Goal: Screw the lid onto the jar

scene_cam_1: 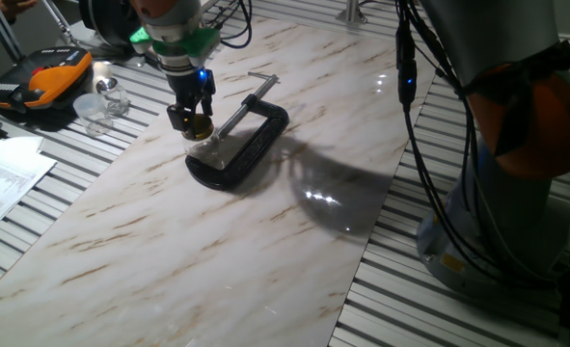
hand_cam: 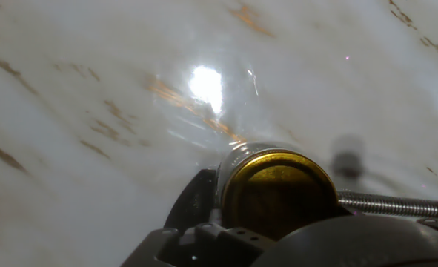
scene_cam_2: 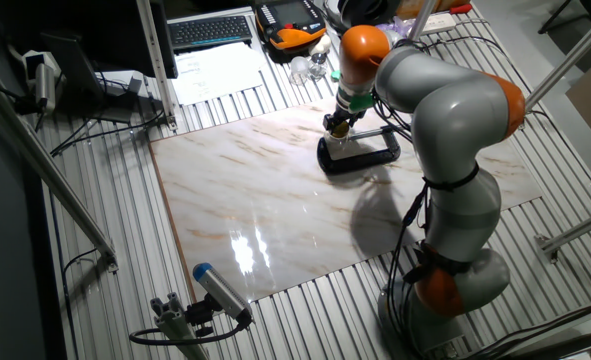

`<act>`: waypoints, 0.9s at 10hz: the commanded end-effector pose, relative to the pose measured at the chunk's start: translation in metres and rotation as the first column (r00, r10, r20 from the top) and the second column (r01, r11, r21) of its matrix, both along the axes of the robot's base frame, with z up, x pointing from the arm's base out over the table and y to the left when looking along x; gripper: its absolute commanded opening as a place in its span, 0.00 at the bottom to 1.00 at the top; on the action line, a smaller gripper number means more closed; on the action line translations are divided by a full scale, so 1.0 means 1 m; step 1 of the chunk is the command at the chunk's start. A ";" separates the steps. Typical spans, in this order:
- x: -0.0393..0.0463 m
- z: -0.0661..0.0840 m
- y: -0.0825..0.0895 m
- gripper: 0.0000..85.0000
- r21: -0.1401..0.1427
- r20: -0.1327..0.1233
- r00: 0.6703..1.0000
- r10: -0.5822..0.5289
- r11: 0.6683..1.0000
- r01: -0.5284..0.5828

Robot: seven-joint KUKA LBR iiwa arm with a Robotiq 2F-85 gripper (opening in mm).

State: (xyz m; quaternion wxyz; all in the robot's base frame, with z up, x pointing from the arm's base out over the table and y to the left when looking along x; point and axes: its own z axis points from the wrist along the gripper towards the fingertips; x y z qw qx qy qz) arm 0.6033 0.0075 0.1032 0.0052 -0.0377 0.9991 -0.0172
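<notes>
My gripper (scene_cam_1: 200, 126) hangs over the near end of a black C-clamp (scene_cam_1: 256, 135) on the marble board and is closing around the gold lid (scene_cam_1: 202, 125). Just below it, the small clear glass jar (scene_cam_1: 212, 150) stands inside the clamp's frame. In the hand view the lid (hand_cam: 278, 194) shows as a gold-rimmed disc low in the middle, with the jar's glass (hand_cam: 233, 157) curving around its upper left. The clamp's threaded screw (hand_cam: 396, 204) runs off to the right. From the other fixed view my gripper (scene_cam_2: 341, 125) sits at the clamp's (scene_cam_2: 360, 152) left end. Whether lid and jar touch is unclear.
An orange-black case (scene_cam_1: 39, 82) and clear plastic containers (scene_cam_1: 101, 101) lie on the slatted table at the far left, with papers (scene_cam_1: 5, 178) nearer the front. My arm's base (scene_cam_1: 516, 193) and cables fill the right side. A keyboard (scene_cam_2: 210, 30) lies beyond the board.
</notes>
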 end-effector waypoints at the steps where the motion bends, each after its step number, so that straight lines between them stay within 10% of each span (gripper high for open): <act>1: -0.0004 -0.001 0.000 0.80 -0.001 -0.004 1.000 0.000 1.000 0.000; 9: -0.0018 -0.003 0.000 0.80 0.010 0.004 1.000 0.005 1.000 -0.005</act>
